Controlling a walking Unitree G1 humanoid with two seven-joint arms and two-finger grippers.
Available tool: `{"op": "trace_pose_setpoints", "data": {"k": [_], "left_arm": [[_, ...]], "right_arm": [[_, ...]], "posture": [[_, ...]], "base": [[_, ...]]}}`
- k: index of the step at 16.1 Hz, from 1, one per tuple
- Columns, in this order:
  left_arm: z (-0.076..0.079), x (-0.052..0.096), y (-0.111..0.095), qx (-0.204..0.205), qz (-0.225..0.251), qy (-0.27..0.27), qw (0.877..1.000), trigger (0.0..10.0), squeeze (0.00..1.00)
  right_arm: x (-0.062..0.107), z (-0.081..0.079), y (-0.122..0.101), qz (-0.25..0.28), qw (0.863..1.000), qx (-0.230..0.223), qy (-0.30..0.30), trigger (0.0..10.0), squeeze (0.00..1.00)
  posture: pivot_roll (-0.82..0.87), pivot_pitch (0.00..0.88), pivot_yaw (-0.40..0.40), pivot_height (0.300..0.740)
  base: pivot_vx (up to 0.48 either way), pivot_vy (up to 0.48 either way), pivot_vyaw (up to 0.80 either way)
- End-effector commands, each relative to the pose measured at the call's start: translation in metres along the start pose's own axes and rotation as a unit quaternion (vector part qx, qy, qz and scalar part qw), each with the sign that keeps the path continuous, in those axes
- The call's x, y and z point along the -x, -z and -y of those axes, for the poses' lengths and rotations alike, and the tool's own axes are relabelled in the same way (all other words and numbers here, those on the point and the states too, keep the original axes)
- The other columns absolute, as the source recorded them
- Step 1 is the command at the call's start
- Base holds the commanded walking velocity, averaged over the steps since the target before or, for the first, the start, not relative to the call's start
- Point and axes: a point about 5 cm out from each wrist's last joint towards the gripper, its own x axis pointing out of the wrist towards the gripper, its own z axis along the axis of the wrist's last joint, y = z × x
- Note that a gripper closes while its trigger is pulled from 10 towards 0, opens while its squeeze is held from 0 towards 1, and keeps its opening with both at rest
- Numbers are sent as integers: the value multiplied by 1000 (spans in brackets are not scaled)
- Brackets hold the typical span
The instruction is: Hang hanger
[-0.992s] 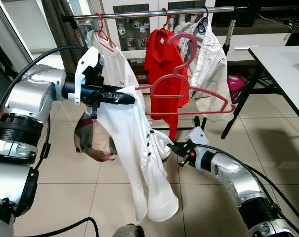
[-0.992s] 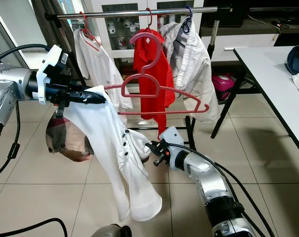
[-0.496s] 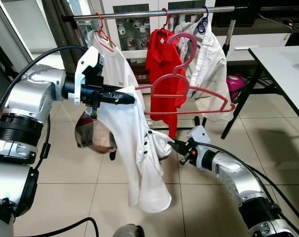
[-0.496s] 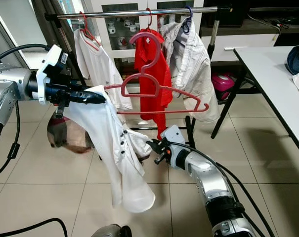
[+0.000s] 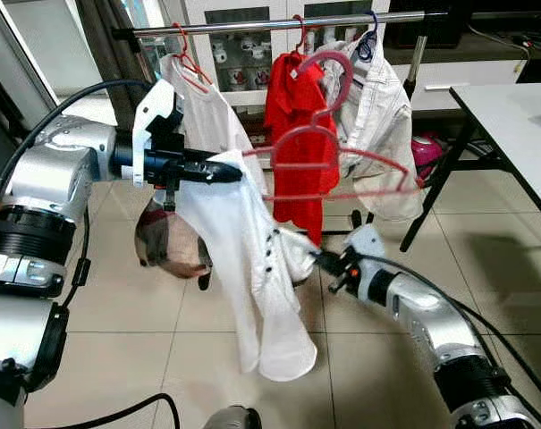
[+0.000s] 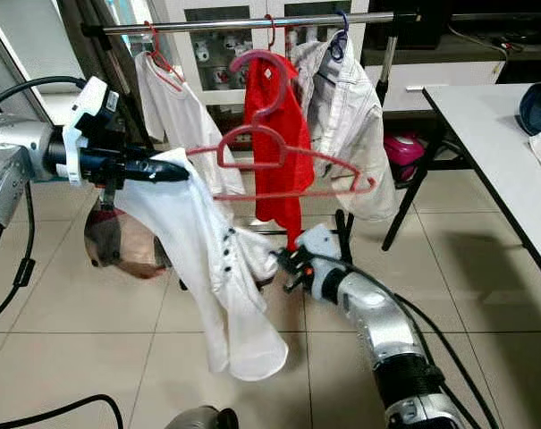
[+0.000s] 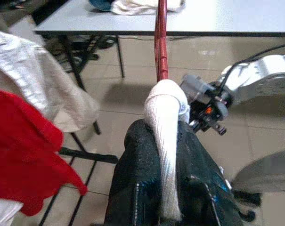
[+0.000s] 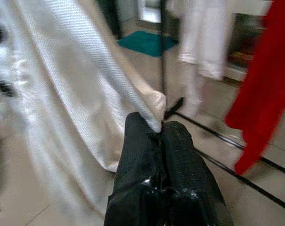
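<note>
- While the clothes rail (image 5: 252, 21) runs above and beyond both grippers, already carrying a white tee (image 5: 203, 107), a red shirt (image 5: 292, 134) and a cream jacket (image 5: 377, 116), the step in hand looks like dressing the hanger, not hanging it yet.
- White shirt (image 5: 252, 268): droops below the left gripper, one shoulder bunched over the hanger end, one edge pulled across to the right gripper.
- Red hanger (image 5: 328, 147): sticks out sideways from the left gripper, hook up, below the rail, blurred.
- Left gripper (image 5: 221, 170): fingers clamped on the hanger end with shirt cloth wrapped over it.
- Right gripper (image 5: 322, 261): low, fingers pinched tight on a shirt edge.
- Next, likely: right gripper lifts the cloth toward the hanger's free arm and seats the second shoulder; then the hook goes up onto the rail.
</note>
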Motion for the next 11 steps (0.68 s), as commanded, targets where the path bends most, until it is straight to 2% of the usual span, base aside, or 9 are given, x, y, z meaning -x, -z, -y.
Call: {"op": "trace_pose_setpoints", "data": {"k": [1,2,3,4,6,10,11], "left_arm": [[-2,10,-6,-18,1,-25,1000,0,0],[0,12,-4,-16,2,-28,999,0,0],[4,18,0,-13,3,-33,999,0,0],[10,26,3,-4,18,-41,999,0,0],[23,39,10,6,33,-50,998,0,0],[42,47,30,32,50,-75,995,0,0],[48,48,33,36,51,-87,994,0,0]], "right_arm": [[3,12,-3,1,999,-7,36,0,0],[6,18,-1,1,998,-15,61,0,0],[15,30,2,6,993,-32,113,0,0],[27,47,2,15,982,-51,181,0,0],[46,69,-6,37,961,-60,266,0,0],[58,94,-22,61,941,-84,323,0,0],[58,96,-24,62,942,-86,318,0,0]], "posture": [[22,0,141,740],[18,0,139,740],[12,0,135,740],[9,0,133,740],[0,0,120,740],[-8,0,99,740],[-6,0,85,740]], "base": [[0,0,0],[0,0,0],[0,0,0],[0,0,0],[0,0,0],[0,0,0],[0,0,0]]}}
